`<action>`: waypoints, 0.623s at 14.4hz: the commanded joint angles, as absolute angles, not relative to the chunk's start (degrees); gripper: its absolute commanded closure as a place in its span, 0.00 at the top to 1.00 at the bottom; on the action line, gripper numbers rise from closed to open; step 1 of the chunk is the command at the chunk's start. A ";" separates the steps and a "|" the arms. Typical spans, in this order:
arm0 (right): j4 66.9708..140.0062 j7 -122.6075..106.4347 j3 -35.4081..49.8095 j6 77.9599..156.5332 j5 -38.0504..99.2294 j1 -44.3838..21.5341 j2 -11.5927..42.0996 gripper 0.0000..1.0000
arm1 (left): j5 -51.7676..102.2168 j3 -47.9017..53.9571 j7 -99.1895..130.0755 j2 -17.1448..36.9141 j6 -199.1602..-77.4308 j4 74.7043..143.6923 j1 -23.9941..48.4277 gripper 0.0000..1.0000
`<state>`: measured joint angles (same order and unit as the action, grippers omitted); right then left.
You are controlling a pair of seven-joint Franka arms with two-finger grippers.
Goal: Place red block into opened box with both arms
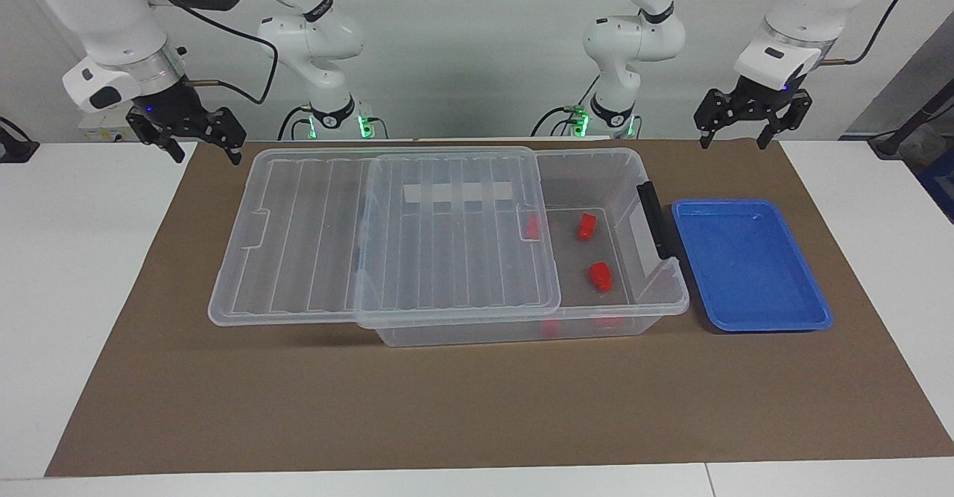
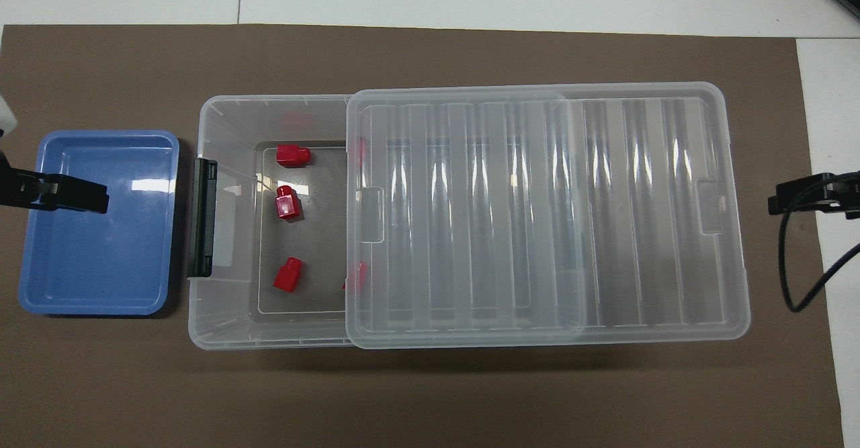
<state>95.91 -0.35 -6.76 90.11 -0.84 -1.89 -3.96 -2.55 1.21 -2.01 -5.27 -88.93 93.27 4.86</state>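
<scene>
Seen from the facing view, the right gripper (image 1: 200, 144) hangs at ten o'clock over the mat's corner, fingers spread, holding nothing. The ribbed lid (image 1: 387, 236) lies slid toward the right arm's end, leaving the box (image 1: 656, 303) open at its three-o'clock end by the black handle (image 1: 654, 217). Red blocks (image 1: 600, 276) lie on the box floor there. A blue tray (image 1: 753, 266) sits just beside the handle. At two o'clock, the left gripper (image 1: 734, 139) hangs, fingers spread, empty.
</scene>
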 commanded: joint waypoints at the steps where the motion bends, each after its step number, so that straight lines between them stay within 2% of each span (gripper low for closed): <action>1: 97.12 -0.09 -6.50 90.44 -0.79 -1.41 -4.92 1.00 | -1.76 1.05 -2.55 -6.94 -89.56 95.19 4.39 1.00; 5: 97.29 -0.17 -6.50 90.88 -0.79 -1.41 -5.01 1.00 | -1.76 1.06 -2.55 -6.94 -89.56 95.19 4.39 1.00; 9: 101.50 -6.31 -7.12 98.85 -2.36 -0.53 -5.01 1.00 | -1.76 1.05 -2.55 -6.94 -89.56 95.19 4.31 1.00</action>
<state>97.58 -2.74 -7.08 94.25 -1.20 -1.83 -3.94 -2.55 1.06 -2.01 -5.30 -88.93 93.29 4.84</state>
